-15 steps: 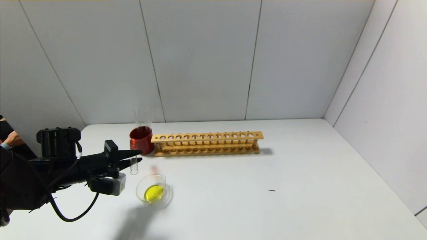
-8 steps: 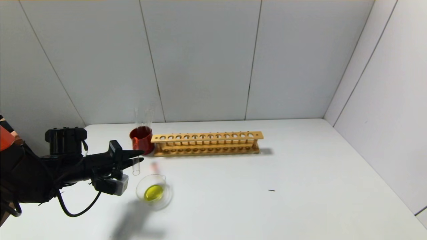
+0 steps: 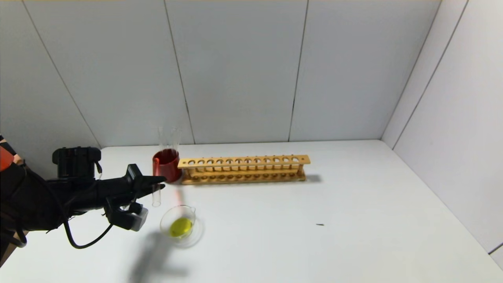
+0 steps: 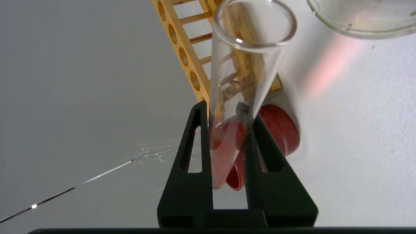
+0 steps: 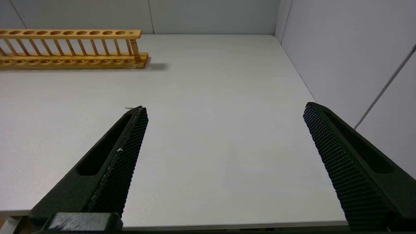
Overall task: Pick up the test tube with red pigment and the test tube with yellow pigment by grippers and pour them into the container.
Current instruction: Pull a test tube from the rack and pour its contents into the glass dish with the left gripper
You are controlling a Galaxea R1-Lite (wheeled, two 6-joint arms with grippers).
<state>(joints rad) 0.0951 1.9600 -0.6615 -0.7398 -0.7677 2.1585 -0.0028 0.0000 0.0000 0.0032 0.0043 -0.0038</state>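
Left gripper [image 3: 157, 184] now farther back, clamped on the test tube with red pigment [image 3: 156, 195], mouth down.

One wooden rack [image 3: 243, 169], one red cup [image 3: 166, 165], one glass dish [image 3: 180, 224], three test tubes [image 3: 156, 195].

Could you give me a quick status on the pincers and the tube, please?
Left pincer shut on the test tube with red pigment, mouth down beside the container. Right pincer open, idle. Nothing between tube and container.
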